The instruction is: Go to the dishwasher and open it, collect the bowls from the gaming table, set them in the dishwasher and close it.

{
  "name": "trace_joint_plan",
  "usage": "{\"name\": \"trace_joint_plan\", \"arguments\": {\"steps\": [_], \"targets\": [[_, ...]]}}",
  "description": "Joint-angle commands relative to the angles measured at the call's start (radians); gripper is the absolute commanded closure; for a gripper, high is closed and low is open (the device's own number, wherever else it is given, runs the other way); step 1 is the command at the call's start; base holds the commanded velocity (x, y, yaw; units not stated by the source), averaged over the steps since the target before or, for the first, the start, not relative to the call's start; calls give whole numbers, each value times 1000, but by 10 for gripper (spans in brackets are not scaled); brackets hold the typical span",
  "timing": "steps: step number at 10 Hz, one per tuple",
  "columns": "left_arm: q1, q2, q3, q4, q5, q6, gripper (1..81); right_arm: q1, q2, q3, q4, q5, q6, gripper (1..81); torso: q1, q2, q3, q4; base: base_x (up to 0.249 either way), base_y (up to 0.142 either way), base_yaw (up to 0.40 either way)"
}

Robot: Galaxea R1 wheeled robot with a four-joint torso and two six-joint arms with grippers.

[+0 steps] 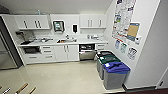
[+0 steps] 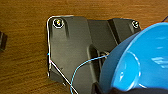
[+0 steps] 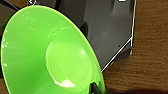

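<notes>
Across the room, the dishwasher (image 1: 87,51) sits under the white counter. Its steel door is lowered and a dark inside with racks shows. A blue bowl (image 2: 140,62) hangs tilted close to the left wrist camera, and my left gripper (image 2: 106,89) is shut on its rim. The large green bowl (image 3: 47,52) shows in the right wrist view, with my right gripper (image 3: 97,88) shut on its edge. The gaming table and an orange bowl are out of view.
Three lidded bins, black (image 1: 103,53), green (image 1: 109,60) and blue (image 1: 116,68), line the right wall near the dishwasher. A tall steel fridge (image 1: 6,53) stands at left. Wooden rod handles (image 1: 22,88) poke in at bottom left. Brown wood-grain surface (image 2: 22,62) lies beneath both wrists.
</notes>
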Motion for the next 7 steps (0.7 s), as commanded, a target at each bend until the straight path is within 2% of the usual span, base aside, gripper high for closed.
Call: {"name": "trace_joint_plan", "arguments": {"steps": [1,7], "targets": [[-34,-17,1,10,38,2,811,36,1,5,-12,-9,0,811,0,0,0,0,146,0,0],[-34,-17,1,10,38,2,811,33,1,5,-12,-8,0,811,0,0,0,0,146,0,0]]}}
